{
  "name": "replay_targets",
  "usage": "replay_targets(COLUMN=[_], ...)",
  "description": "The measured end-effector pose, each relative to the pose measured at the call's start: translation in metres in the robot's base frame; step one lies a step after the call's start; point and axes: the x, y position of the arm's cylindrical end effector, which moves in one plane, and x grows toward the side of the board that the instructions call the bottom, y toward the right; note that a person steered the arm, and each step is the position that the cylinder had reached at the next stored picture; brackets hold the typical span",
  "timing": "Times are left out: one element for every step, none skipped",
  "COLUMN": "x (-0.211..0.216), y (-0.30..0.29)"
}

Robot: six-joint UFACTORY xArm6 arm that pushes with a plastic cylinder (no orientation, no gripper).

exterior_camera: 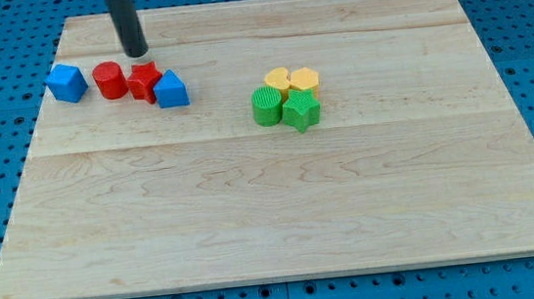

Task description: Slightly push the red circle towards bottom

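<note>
My tip, a bare dark rod end with no jaws, just beyond the small red circle block, right behind the red star block, far left of the wooden board

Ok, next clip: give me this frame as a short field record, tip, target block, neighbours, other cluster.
tip: my tip sits above the red circle and red star, toward the view's top
target: red circle
neighbours: blue cube to its left; red star and blue block to its right
cluster: two yellow blocks, two green blocks, mid-board
surface: wooden board
</note>
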Motion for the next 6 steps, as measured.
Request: replay_targets(x=[0.006, 0.008, 0.017, 0.017, 0.0, -0.005], y=[-0.003, -0.004, -0.018, -0.019, 0.022, 0.084])
